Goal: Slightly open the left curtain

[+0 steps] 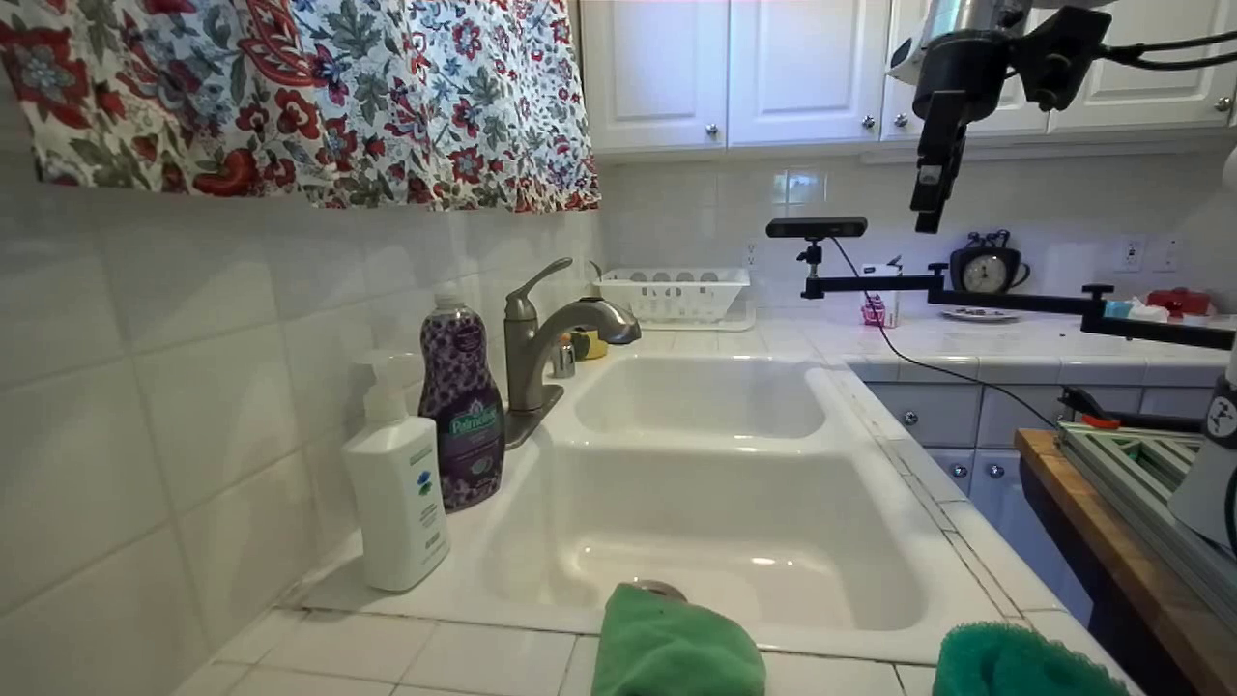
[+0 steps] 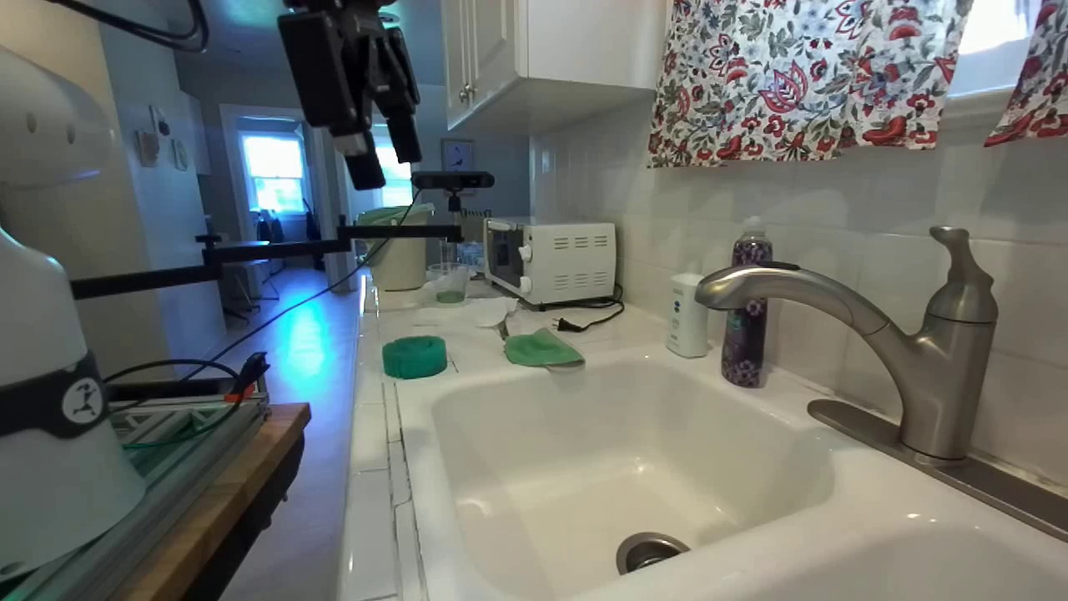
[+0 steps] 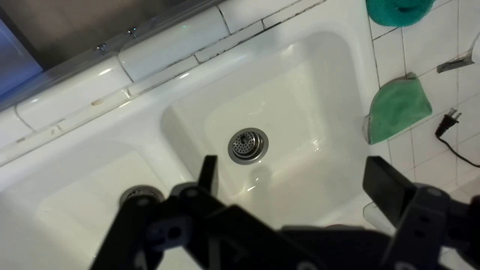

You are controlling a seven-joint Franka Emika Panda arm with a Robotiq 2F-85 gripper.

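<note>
The left curtain is a wide, short floral panel in red, pink and green-blue on white. It hangs at upper right in an exterior view (image 2: 801, 83) and at upper left in an exterior view (image 1: 290, 106), above the tiled wall behind the sink. A light gap separates it from a narrower strip of the same fabric (image 2: 1039, 92). My gripper (image 3: 291, 160) is open and empty, pointing down over the sink (image 3: 277, 101). In both exterior views, it (image 1: 933, 198) (image 2: 388, 171) is well apart from the curtain. The curtain is out of the wrist view.
The faucet (image 2: 834, 309), a purple soap bottle (image 1: 464, 416) and a white pump bottle (image 1: 398, 493) stand below the curtain. A green cloth (image 3: 399, 105) and a teal sponge (image 2: 415, 356) lie by the sink. A camera on a black arm (image 1: 817, 228) stands near the gripper. White cabinets (image 1: 657, 77) hang above.
</note>
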